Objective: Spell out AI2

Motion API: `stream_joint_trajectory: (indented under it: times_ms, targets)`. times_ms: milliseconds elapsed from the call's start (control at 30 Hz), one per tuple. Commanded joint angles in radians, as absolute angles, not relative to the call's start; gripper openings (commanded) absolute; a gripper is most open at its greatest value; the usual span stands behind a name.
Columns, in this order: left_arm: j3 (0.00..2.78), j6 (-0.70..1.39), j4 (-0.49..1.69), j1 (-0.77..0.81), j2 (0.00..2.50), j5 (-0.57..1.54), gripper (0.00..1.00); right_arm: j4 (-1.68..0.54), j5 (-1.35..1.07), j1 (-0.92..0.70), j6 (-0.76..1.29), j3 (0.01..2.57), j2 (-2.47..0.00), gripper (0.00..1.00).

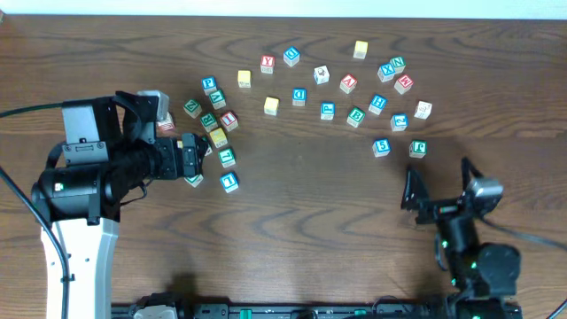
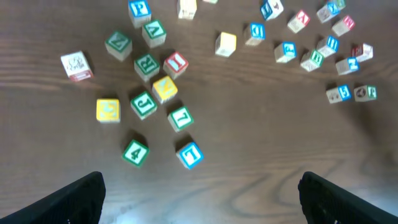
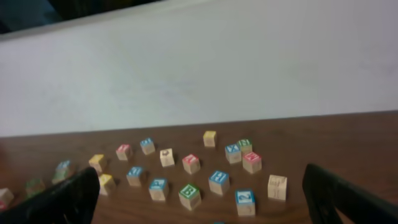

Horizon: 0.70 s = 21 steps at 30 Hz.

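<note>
Both your tools stand wide open and carry nothing: the left tool (image 1: 197, 161) hangs beside the left cluster, and the right tool (image 1: 440, 183) sits back from the right one. On the counter (image 1: 319, 213), the red "I" cube (image 1: 229, 120) lies near the left tool, crowded by neighbours. The red "A" cube (image 1: 348, 84) and the blue "2" cube (image 1: 399, 122) lie further right. Expect light, rigid wood with smooth faces, so pinch squarely across two opposite flat sides
</note>
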<state>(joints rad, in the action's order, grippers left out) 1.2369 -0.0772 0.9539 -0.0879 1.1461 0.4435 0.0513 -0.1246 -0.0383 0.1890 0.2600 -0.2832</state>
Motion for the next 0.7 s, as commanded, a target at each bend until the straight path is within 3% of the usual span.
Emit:
stream_joint_trajectory:
  times_ms: [0, 333, 667]
  targets:
    - [1.274, -0.057, 0.939, -0.078, 1.166, 0.448, 0.98, 0.018, -0.161, -0.033, 0.146, 0.389, -0.419, 0.99]
    - [1.46, 0.07, 1.048, 0.091, 1.306, 0.133, 0.97, -0.341, -0.251, -0.023, 0.08, 0.893, -0.868, 0.99]
    - [1.551, 0.291, 1.085, 0.179, 1.485, 0.014, 0.98, -0.628, -0.255, 0.011, 0.057, 1.227, -1.11, 0.99]
